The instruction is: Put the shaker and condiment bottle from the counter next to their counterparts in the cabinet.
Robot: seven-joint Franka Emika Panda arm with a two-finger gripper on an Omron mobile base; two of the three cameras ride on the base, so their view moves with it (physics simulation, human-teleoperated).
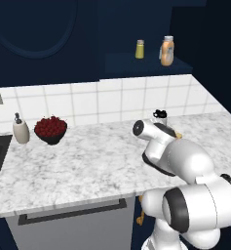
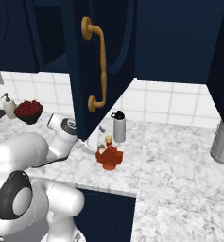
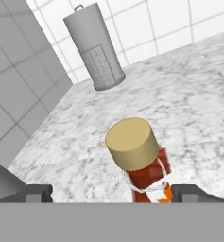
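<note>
The condiment bottle (image 2: 109,157), squat and deep red with a tan stopper, stands on the marbled counter (image 2: 179,160). In the hand view the condiment bottle (image 3: 141,163) rises between my two fingertips, and my gripper (image 3: 113,194) is open around its neck without touching it. From the right base view my gripper (image 2: 97,142) sits just left of the bottle, partly behind the cabinet door's edge. The yellow shaker (image 1: 140,49) stands on the navy cabinet's shelf (image 1: 146,63), left of the pale orange counterpart bottle (image 1: 167,51).
The open cabinet door (image 2: 104,56) with its gold handle hangs over my hand. A taller grey shaker with a black top (image 2: 119,126) stands behind the bottle. A grey canister (image 2: 222,142) is at the right. A soap dispenser (image 1: 20,129) and a bowl of red fruit (image 1: 50,129) sit at the left.
</note>
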